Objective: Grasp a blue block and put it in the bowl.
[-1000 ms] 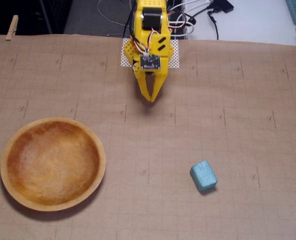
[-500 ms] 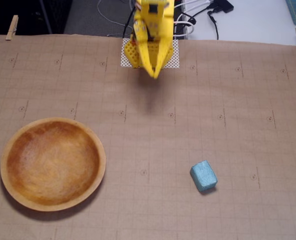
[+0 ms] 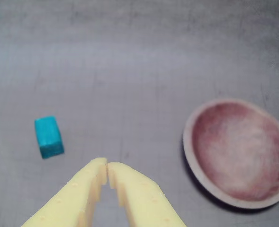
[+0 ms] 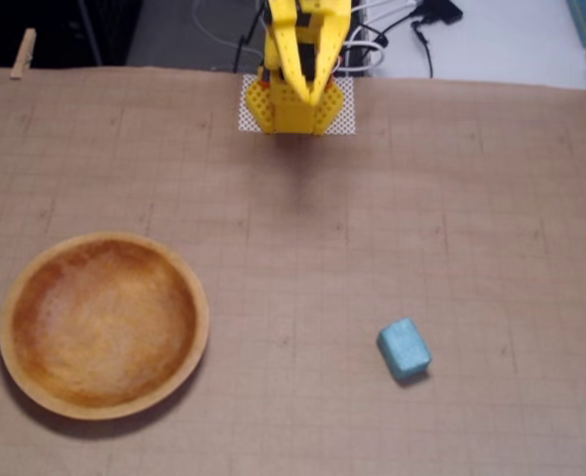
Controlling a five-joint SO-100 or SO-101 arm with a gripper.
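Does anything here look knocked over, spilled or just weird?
Nothing stands out. The blue block lies alone on the paper, slightly askew to its grid; the bowl sits upright and empty; the hand hangs closed and empty.

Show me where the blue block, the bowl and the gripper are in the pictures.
blue block [image 4: 404, 348], fixed view, middle of its top face.
bowl [image 4: 201, 319], fixed view, right side of its tan rim.
gripper [image 3: 107, 165], wrist view, between its closed yellow fingertips.
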